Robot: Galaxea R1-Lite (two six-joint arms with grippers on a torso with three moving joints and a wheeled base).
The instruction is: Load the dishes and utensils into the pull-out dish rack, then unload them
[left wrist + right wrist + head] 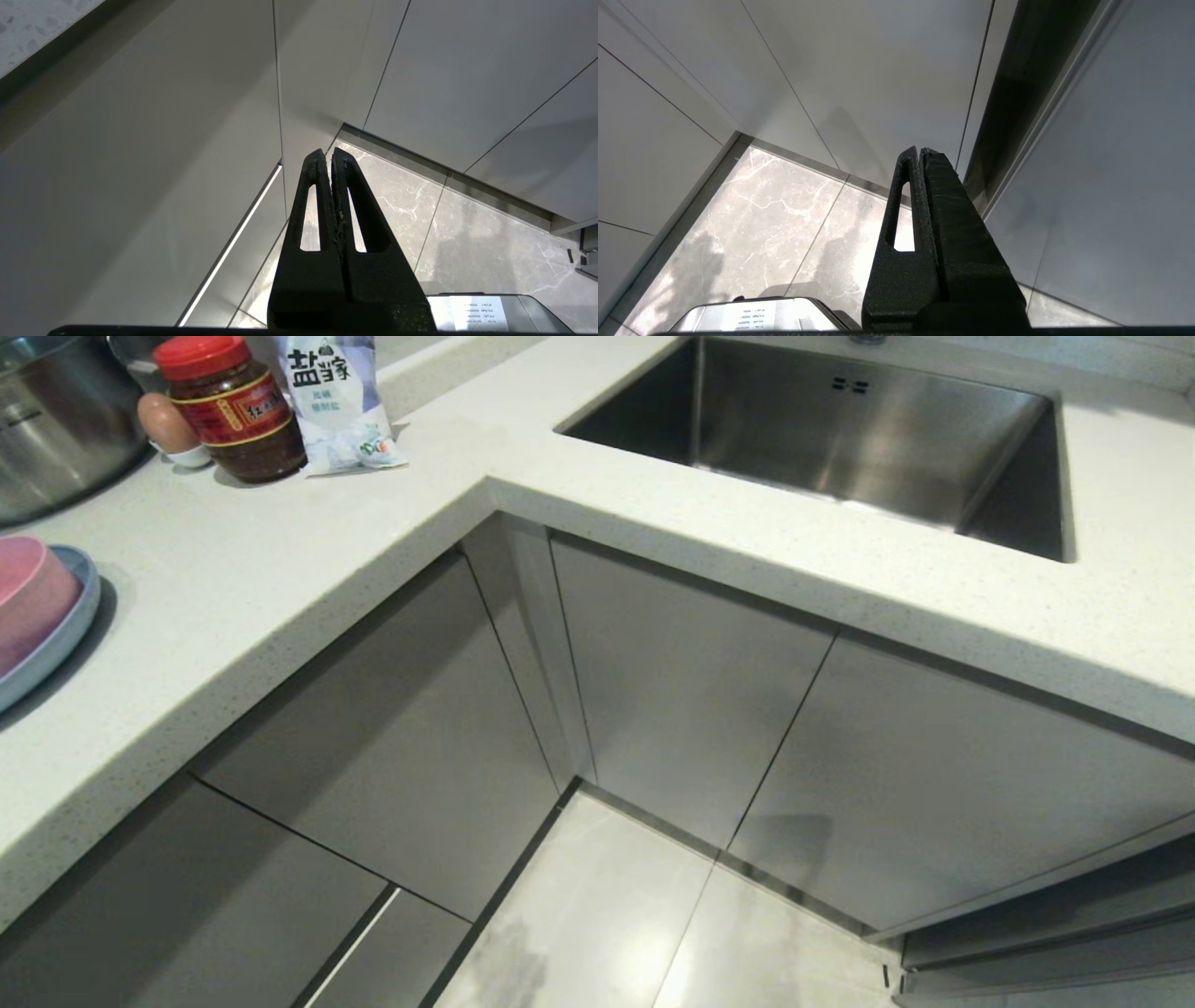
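At the left edge of the head view a pink bowl (28,602) sits in a light-blue plate (58,635) on the white counter (280,579). The utensils and the pull-out dish rack are out of view. Neither arm shows in the head view. My left gripper (327,156) hangs low in front of the closed cabinet doors (140,154), shut and empty, pointing at the floor corner. In the right wrist view my right gripper (920,154) is also shut on nothing, beside a cabinet front (1111,163) with a dark gap.
A steel pot (56,425), an egg (166,425), a red-lidded jar (233,411) and a salt bag (336,401) stand at the counter's back left. The steel sink (840,439) lies at the right. Grey cabinet doors (672,691) meet in a corner above the marble floor (607,915).
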